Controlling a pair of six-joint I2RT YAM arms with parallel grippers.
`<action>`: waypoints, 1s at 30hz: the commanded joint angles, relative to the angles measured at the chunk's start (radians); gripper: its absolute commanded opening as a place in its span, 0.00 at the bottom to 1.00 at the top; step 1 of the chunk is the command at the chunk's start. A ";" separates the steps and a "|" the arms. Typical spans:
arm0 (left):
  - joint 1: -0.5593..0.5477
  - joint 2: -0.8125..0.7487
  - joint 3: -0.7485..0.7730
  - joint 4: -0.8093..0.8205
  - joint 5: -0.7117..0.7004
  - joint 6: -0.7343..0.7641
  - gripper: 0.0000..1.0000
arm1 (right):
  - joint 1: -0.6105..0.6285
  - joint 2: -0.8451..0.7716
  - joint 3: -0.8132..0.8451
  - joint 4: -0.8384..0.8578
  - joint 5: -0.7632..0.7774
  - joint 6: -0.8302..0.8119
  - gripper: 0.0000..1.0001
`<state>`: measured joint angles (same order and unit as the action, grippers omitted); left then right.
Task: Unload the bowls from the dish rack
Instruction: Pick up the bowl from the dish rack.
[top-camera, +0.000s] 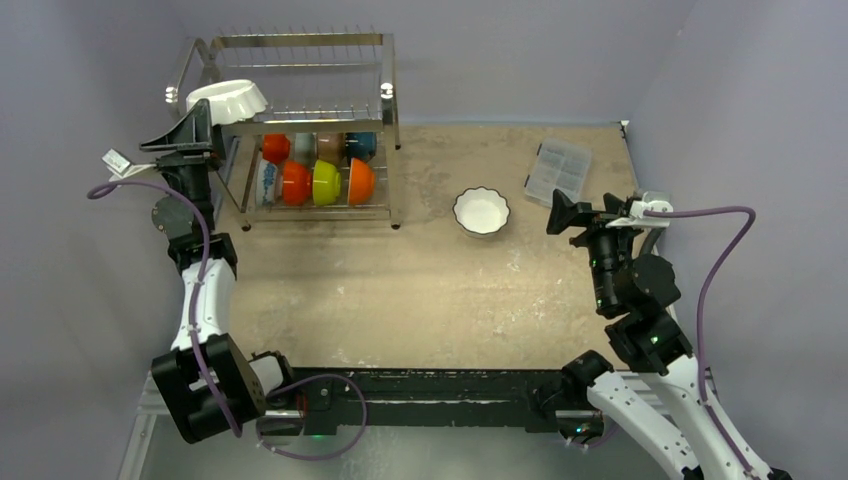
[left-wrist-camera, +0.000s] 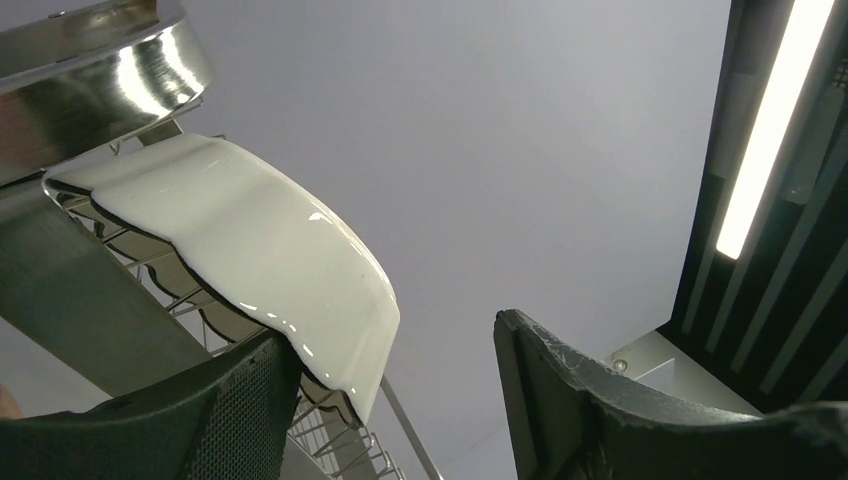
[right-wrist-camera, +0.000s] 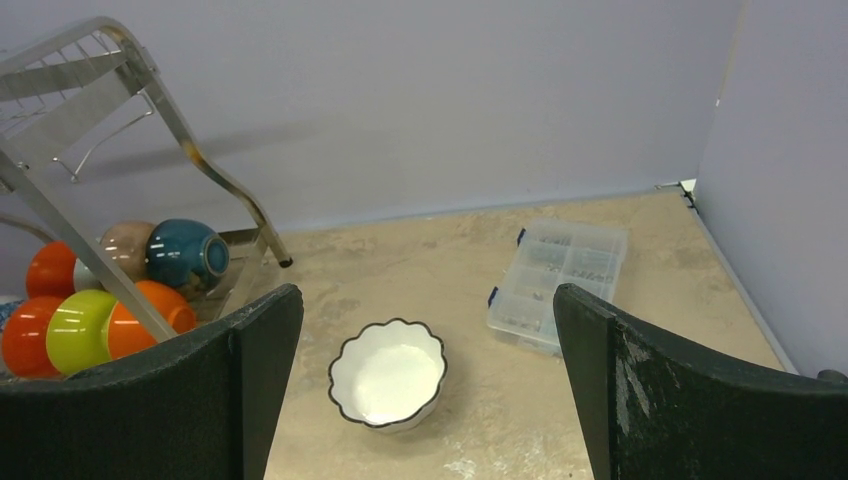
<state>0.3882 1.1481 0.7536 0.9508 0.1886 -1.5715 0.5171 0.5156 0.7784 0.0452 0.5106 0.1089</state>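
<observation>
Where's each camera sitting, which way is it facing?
Top external: above and behind the bases, looking down on the table and dish rack; both arms show.
Left wrist: beside the rack's upper tier, aimed upward past the white bowl; both fingers show.
Right wrist: right edge, facing across to the scalloped bowl and clear box; both fingers show.
Shared: top and right wrist both see that bowl and box.

Tan table (top-camera: 400, 290): dish rack (top-camera: 300, 40), white bowl (top-camera: 481, 211), clear box (top-camera: 559, 170).
</observation>
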 joint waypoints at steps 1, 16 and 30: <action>0.010 0.011 0.058 0.015 -0.007 -0.039 0.66 | 0.009 -0.008 -0.008 0.054 0.028 -0.021 0.99; 0.009 0.081 0.114 0.043 -0.054 -0.105 0.51 | 0.015 0.001 -0.011 0.061 0.029 -0.022 0.99; -0.010 0.160 0.172 0.008 -0.029 -0.102 0.45 | 0.018 -0.016 -0.023 0.065 0.039 -0.025 0.99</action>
<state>0.3893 1.2942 0.8726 0.9363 0.1623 -1.6424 0.5301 0.5156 0.7620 0.0658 0.5159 0.1028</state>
